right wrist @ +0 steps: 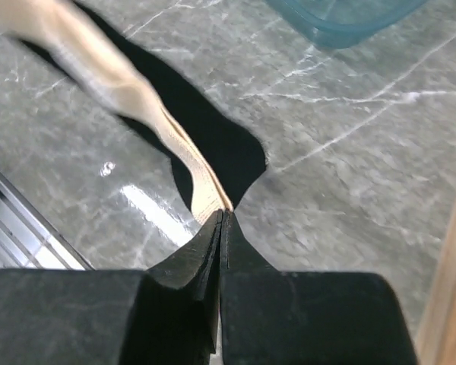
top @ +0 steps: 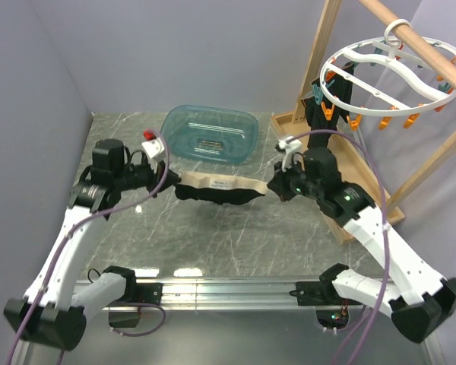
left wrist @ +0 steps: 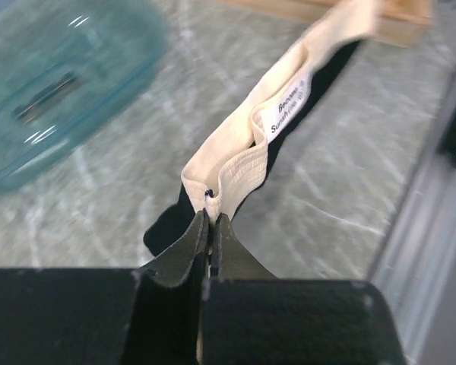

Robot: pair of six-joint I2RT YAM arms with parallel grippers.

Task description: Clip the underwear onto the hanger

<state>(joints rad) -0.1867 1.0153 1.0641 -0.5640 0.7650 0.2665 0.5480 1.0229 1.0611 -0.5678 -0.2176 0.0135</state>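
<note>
The underwear (top: 219,189), black with a cream waistband and a small label, hangs stretched between my two grippers above the table. My left gripper (top: 172,181) is shut on its left waistband end; in the left wrist view the gripper (left wrist: 211,217) pinches the cream band (left wrist: 247,144). My right gripper (top: 272,187) is shut on the right end; in the right wrist view the gripper (right wrist: 223,214) pinches the band (right wrist: 178,144). The white ring hanger (top: 391,72) with orange and teal clips hangs from a wooden pole at the upper right.
A teal basin (top: 210,133) stands at the back centre, also in the left wrist view (left wrist: 57,84). The wooden rack frame (top: 323,72) stands at the right, with a narrow black garment (top: 319,106) hanging under the hanger. A metal rail (top: 228,290) runs along the near edge.
</note>
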